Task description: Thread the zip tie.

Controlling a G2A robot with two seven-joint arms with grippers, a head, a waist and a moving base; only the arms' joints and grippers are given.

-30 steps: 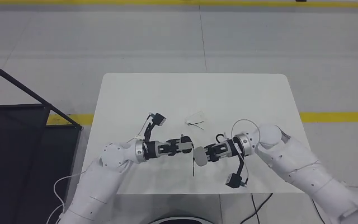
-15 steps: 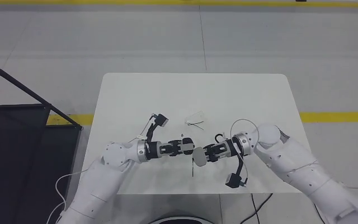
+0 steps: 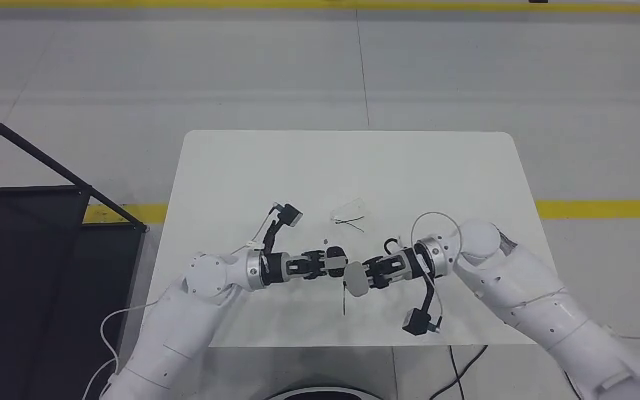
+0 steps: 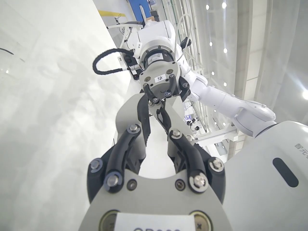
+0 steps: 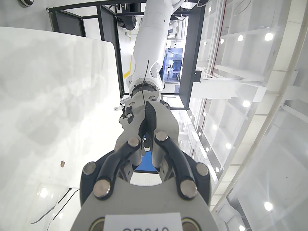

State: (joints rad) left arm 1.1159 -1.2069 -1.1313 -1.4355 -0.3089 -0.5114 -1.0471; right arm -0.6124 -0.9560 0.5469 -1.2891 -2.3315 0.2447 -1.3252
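Note:
My right gripper (image 3: 356, 277) is shut on a thin black zip tie (image 3: 344, 298) above the front middle of the white table (image 3: 300, 170). In the right wrist view the tie (image 5: 145, 82) sticks out past the closed fingertips (image 5: 150, 111). My left gripper (image 3: 337, 262) faces it tip to tip, its fingers open with a gap between the pads (image 4: 144, 121). In the left wrist view the right gripper (image 4: 160, 92) sits just beyond the left gripper (image 4: 156, 102), and a dark strip of the tie (image 4: 163, 104) lies between them.
Spare black zip ties (image 3: 350, 215) lie on the table behind the grippers. A black frame (image 3: 40, 250) stands off the table's left side. The table's front edge (image 3: 300, 344) is close under both forearms.
The left gripper has edged a little toward the right gripper. The right arm and the zip tie have stayed where they were.

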